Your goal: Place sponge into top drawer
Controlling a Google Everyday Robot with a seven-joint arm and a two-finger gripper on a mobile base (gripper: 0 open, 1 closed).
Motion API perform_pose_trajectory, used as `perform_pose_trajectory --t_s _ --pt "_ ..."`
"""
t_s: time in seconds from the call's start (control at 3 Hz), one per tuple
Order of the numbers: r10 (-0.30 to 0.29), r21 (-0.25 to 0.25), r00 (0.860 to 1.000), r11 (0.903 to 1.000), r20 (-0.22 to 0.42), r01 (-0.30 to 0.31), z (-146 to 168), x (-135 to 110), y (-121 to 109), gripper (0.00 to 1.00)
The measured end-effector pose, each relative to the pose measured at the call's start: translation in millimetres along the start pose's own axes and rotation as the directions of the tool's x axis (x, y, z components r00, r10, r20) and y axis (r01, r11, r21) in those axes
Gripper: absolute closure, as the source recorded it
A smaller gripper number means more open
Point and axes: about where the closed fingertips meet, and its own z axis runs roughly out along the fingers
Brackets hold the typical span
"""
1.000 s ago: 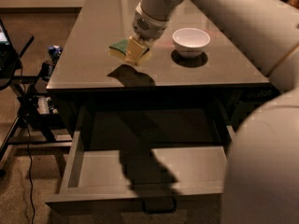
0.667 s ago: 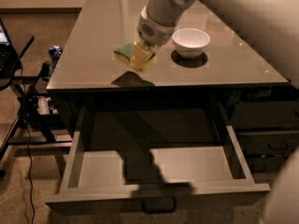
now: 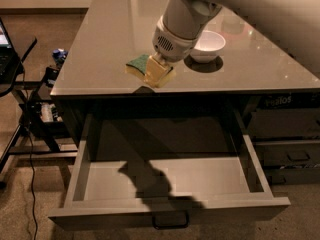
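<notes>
The sponge [image 3: 137, 64], dark green on top with pale yellow foam below, is held at the tip of my gripper [image 3: 158, 74] just above the front edge of the grey tabletop [image 3: 100, 39]. The gripper is shut on the sponge and comes down from the upper right. Below it, the top drawer [image 3: 170, 178] is pulled wide open, with a flat grey floor that holds nothing and a small loop handle [image 3: 170, 219] on its front. The arm's shadow falls on the drawer floor.
A white bowl [image 3: 208, 44] stands on the tabletop just right of the gripper. Darker closed drawers [image 3: 292, 151] are at the right of the cabinet. A black stand with cables [image 3: 30, 109] is on the floor at the left.
The gripper has carried the sponge toward the table's front edge and slightly right, closer to the open drawer. The arm no longer covers the lower right of the view.
</notes>
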Motion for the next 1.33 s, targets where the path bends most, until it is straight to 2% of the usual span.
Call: perform_pose_trajectory --t_s 0.33,0.67,1.0,1.33 --pt "0.008 -0.001 1.0 1.0 -0.013 -0.008 -6.8 9.5 9.1 1.0" --pt "0.057 -0.013 0.998 0.9983 -0.025 -0.057 -14.4 34.0 27.8 1.0" --pt "0.109 -0.04 0.991 0.9929 -0.074 -0.112 -11.7 72.5 52.4 1.0" --pt "0.16 -0.085 0.978 0.9815 -0.131 -0.172 6.0 110.6 72.8 1.0"
